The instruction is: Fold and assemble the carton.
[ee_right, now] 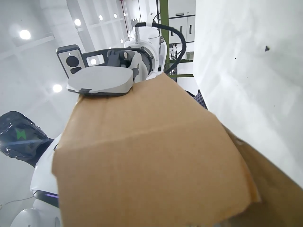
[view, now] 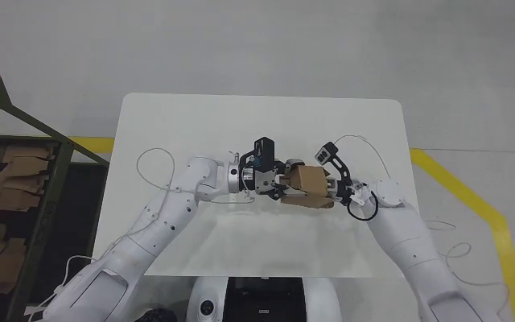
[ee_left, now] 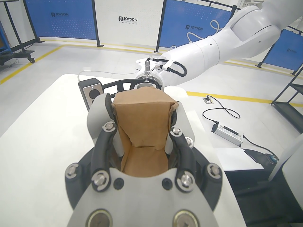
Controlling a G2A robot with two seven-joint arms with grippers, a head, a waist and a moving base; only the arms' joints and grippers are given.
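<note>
A brown carton (view: pixel 310 187) is held above the middle of the white table (view: pixel 241 121), between my two arms. My left gripper (view: pixel 282 183) holds its left end. In the left wrist view the carton (ee_left: pixel 142 119) stands squeezed between the two white fingers of the left gripper (ee_left: pixel 142 106), with an inner flap folded in near the palm. My right gripper (view: pixel 336 191) is at the carton's right end, partly hidden behind it in the left wrist view. In the right wrist view a flat carton panel (ee_right: pixel 151 147) is close up, with a left finger (ee_right: pixel 99 82) pressed on its far edge.
A green rack (view: pixel 24 185) with stacked cardboard stands off the table's left side. Yellow floor tape (view: pixel 451 173) runs to the right. A grey power box (ee_left: pixel 227 133) with cables lies on the floor beyond the table edge.
</note>
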